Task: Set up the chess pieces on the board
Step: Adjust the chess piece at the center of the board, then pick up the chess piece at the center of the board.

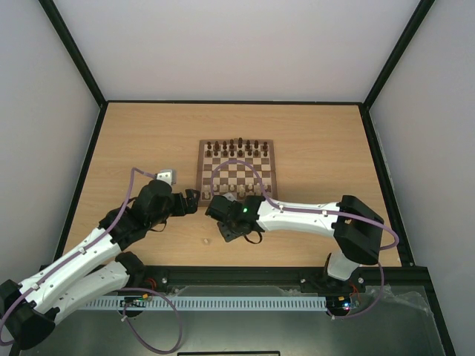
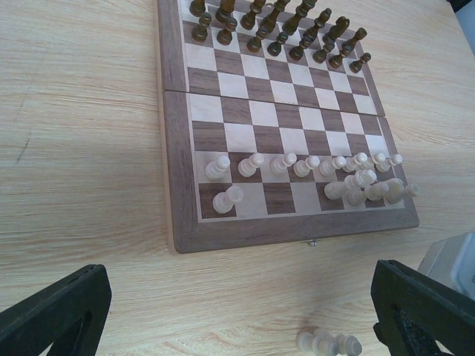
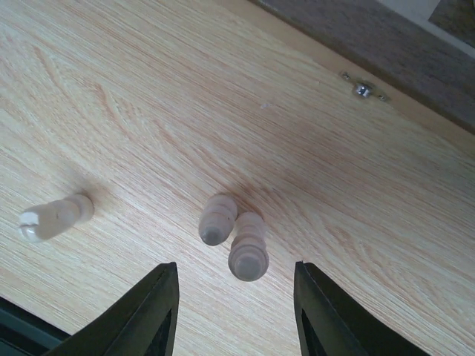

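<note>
The board (image 1: 236, 165) lies mid-table; in the left wrist view (image 2: 178, 148) dark pieces (image 2: 274, 30) fill its far rows. Pale chess pieces (image 2: 297, 165) stand in a row near the front, with a crowded cluster (image 2: 367, 189) at the right and one piece (image 2: 228, 199) on the front row at the left. Two pale pieces (image 3: 249, 246) stand side by side on the table before the board's latch (image 3: 362, 90), just ahead of my open right gripper (image 3: 241, 311). A third (image 3: 56, 217) stands to their left. My left gripper (image 2: 237, 326) is open and empty, short of the board's front edge.
The wrists sit close together (image 1: 204, 204), the left at the board's near left corner and the right before its near edge. A small pale piece (image 1: 205, 239) stands on the table below them. Black frame rails (image 1: 82, 178) bound the wooden table. A grey-white part (image 2: 453, 259) shows at the left wrist view's right edge.
</note>
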You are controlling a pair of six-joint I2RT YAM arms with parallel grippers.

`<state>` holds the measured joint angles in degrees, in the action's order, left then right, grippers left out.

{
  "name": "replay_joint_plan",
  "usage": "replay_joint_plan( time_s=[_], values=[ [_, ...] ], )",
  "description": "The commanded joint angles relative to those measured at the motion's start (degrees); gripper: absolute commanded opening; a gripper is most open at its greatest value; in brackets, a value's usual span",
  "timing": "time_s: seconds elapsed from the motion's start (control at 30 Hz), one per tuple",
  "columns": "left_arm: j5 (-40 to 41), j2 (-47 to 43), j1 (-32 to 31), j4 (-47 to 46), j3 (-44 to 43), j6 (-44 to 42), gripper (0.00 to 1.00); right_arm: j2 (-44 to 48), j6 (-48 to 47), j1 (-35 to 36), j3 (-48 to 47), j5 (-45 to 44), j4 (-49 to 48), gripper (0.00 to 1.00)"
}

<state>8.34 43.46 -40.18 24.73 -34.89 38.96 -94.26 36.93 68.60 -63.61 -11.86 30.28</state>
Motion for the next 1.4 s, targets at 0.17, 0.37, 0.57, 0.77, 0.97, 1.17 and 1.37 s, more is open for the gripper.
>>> replay_joint_plan(
  time_s=[0.17, 0.37, 0.57, 0.77, 0.97, 1.17, 1.37],
  values=[
    [-1.04, -0.66, 0.28, -1.39, -0.87, -1.22, 0.99, -1.78, 1.93, -1.13, -2.15, -0.65, 4.60, 0.39],
    [-1.13, -0.92, 0.35, -1.53, -0.69, -1.40, 0.99, -3.30, 2.16, -1.71, -2.24, -0.81, 4.60, 0.37],
    [-1.22, -1.04, 0.37, -1.65, -0.70, -1.65, 0.99, -4.19, 2.20, -2.11, -2.32, -0.82, 4.62, 0.33],
    [-1.22, -1.07, 0.37, -1.75, -0.68, -1.69, 0.99, -4.67, 2.16, -2.32, -2.67, -1.56, 5.28, 0.29],
    [-1.22, -1.10, 0.37, -1.81, -0.69, -1.78, 0.99, -5.69, 1.79, -2.41, -3.05, -1.29, 5.05, 0.26],
    [-1.22, -1.13, 0.37, -1.62, -0.69, -1.69, 0.99, -6.54, 1.50, -2.43, -3.05, -0.81, 4.56, 0.26],
    [-1.13, -1.10, 0.45, -1.67, -0.67, -1.71, 0.99, -7.19, 1.20, -2.46, -3.28, -0.12, 4.10, 0.25]
  ],
)
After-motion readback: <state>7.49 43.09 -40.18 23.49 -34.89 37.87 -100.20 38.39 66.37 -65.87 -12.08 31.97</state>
